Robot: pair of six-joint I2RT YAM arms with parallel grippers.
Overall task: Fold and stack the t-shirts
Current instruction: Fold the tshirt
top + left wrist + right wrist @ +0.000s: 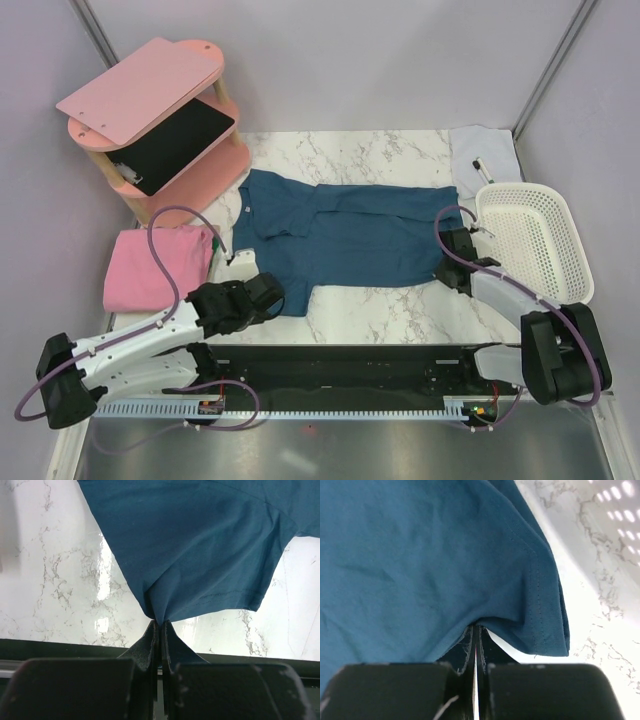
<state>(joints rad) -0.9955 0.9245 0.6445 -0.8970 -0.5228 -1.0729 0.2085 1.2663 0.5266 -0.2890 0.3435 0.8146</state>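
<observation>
**A:** Marble counter point(380, 150) fills our view, with pale walls on three sides. Where do we have room?

**B:** We see bare marble beyond the dark teal-blue t-shirt point(350, 235), up to the far edge. A narrower bare strip lies between its near edge and the black rail where our arms are bolted. The left side is crowded: the pink wooden shelf point(150, 95) stands at the far left corner, and the pink t-shirt point(150, 268) lies folded in front of it, at the counter's left edge. On the right, the white mesh basket point(540, 240) sits against the edge, with a small white cloth point(480, 150) and a pen point(482, 166) behind it.

**A:** And how does the teal shirt lie?

**B:** It is spread flat mid-counter, with its long axis running left to right. The neck end points left toward the shelf and the bottom end points right toward the basket. Its left end comes near the pink shirt.

**A:** Our claws?

**B:** Our left claw point(160, 625) is pinched together on the shirt's near-left corner, by a sleeve whose stitched hem shows in the wrist view. The cloth rises in a small peak from the fingertips. Our right claw point(475, 630) is clamped on the near-right edge, just beside the basket, with a doubled stitched hem draping over its right side.
</observation>
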